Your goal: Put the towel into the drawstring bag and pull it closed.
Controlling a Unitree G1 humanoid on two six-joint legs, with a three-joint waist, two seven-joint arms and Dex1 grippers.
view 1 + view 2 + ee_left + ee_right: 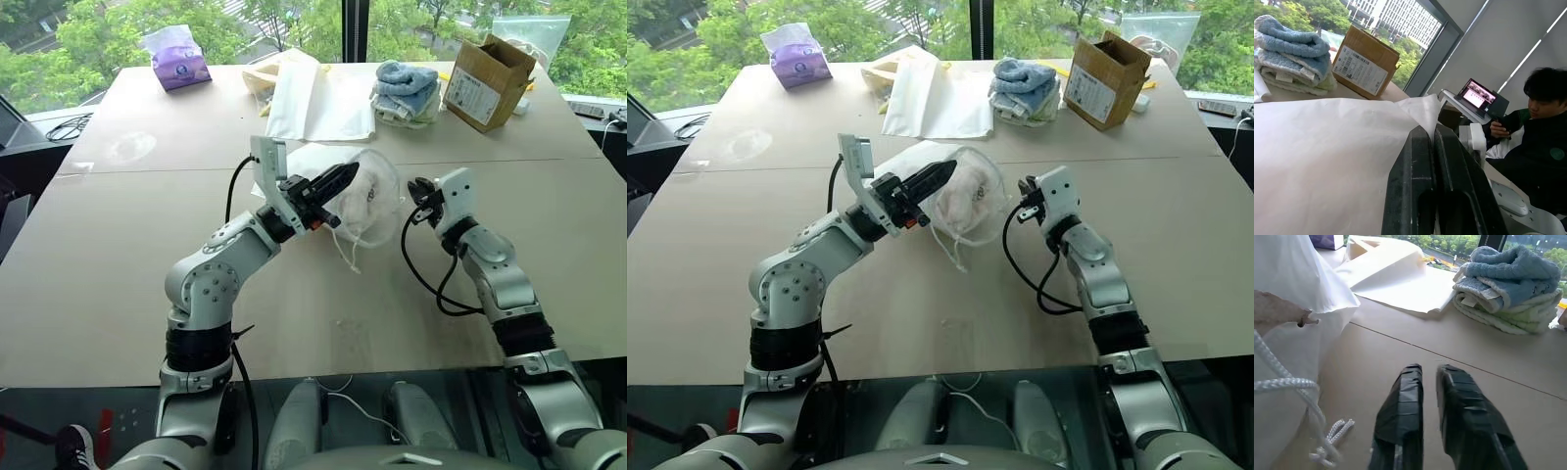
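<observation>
Left gripper (345, 182) is seen fully closed, fingers pinched on the rim fabric of the drawstring bag (364, 201); the bag is held lifted off the table (118, 255), mouth gaping toward the right arm. In the left wrist view the white bag cloth (1327, 156) is seen clamped between the two black fingers (1413, 186).

The towel (965, 201) is seen through the thin fabric, sitting inside the bag as an off-white lump. White cords (1283, 379) hang from the bag mouth; knotted ends (1334, 431) lie on the table just beside the right fingers.

Right gripper (419, 191) is closed, nothing held: in the right wrist view the fingers (1400, 416) are nearly together with bare table between and ahead of them. It is placed just beside the bag's mouth, apart from the fabric and the cords.

Further back on the table: a flat cream bag (318, 103), a stack of blue and white folded cloths (407, 90), a cardboard box (485, 83), a purple tissue pack (176, 61). A person with a laptop (1481, 95) is seen beyond the table edge in the left wrist view.
</observation>
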